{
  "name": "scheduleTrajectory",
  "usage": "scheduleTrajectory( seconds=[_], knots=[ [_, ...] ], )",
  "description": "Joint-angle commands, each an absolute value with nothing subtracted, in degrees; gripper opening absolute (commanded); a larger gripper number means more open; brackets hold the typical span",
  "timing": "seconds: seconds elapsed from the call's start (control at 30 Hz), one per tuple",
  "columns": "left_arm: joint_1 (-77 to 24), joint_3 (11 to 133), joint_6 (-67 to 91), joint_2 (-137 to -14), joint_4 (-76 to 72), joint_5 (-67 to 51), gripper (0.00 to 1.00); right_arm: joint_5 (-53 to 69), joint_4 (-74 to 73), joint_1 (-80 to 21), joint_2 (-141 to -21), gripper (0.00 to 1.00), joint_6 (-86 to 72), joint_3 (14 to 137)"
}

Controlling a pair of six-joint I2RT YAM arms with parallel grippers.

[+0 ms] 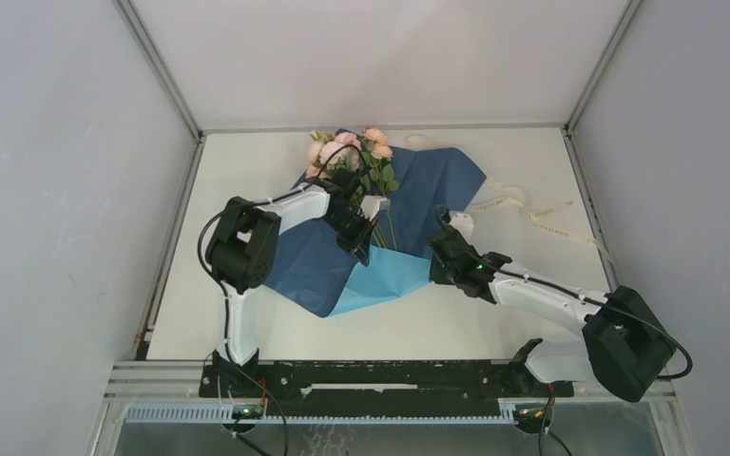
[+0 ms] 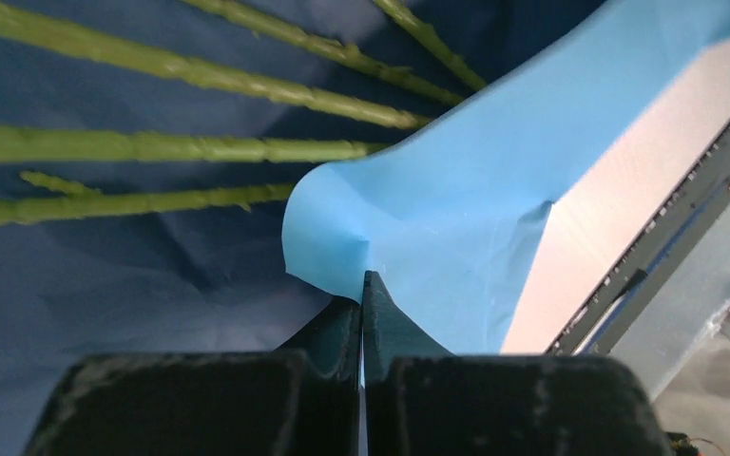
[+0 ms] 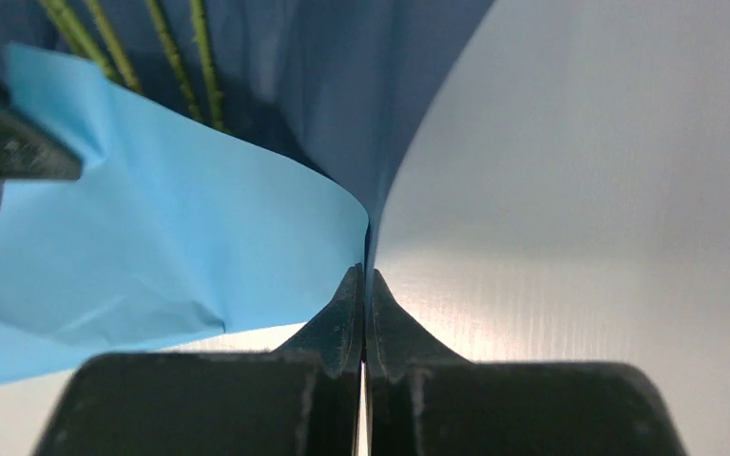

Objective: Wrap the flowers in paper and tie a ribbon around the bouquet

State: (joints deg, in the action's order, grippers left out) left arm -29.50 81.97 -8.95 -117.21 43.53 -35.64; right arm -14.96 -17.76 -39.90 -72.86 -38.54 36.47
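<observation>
Starting nearest the bases, we find the paper (image 1: 309, 261) spread on the table (image 1: 247, 180), its light-blue flap turned up at the sheet's 6 o'clock end. Both claws are pinched on that flap. The left gripper (image 2: 362, 302) has its jaws closed flat on the curled corner, and the right gripper (image 3: 365, 285) has its jaws closed on the paper's edge, at about 4 o'clock of the sheet.

We judge the sheet thin, light and limp. It will crease readily and could tear if the two grips pull apart, so edge holds like these, moved together, suit it best.

Farther on, the flowers (image 1: 366, 176) lie on the dark face. Their long axis runs 12 to 6, with the thin stems (image 2: 152, 145) fanning toward 6, some ends tucked under the flap. The blooms (image 1: 346, 142) point to 12 at the sheet's far corner. We take the blooms to be fragile and the stems springy, so any hold belongs on the stems.

Farthest, at about 2 o'clock, the ribbon (image 1: 532, 211) lies loose on the table, well apart from both claws.
</observation>
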Motion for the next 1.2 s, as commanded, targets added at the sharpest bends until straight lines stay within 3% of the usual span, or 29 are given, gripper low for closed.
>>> scheduleTrajectory(
  seconds=[0.0,0.33,0.53,0.73,0.9,1.17],
  knots=[
    [-29.5,85.9,-6.3,-119.9,42.2,-30.4,0.00,-26.4,-20.1,-45.3,-73.8,0.00,-27.4,41.9],
    [-29.4,86.8,-4.2,-122.8,42.1,-26.9,0.00,-35.4,-20.3,-57.7,-81.1,0.00,-8.4,51.2],
    [-29.2,86.7,-3.7,-123.2,41.9,-26.8,0.00,-30.4,-17.2,-61.4,-80.8,0.00,-4.1,53.1],
    [-29.2,86.0,-3.8,-122.8,41.0,-26.6,0.00,-6.3,-10.4,-48.4,-76.2,0.32,-17.7,45.2],
    [-29.2,84.3,-4.7,-121.7,40.2,-27.5,0.00,2.6,3.6,-39.9,-68.1,0.55,-27.2,31.0],
    [-29.2,84.3,-5.0,-121.6,40.2,-28.1,0.00,6.4,11.6,-36.8,-68.9,0.59,-32.3,26.5]
  ],
)
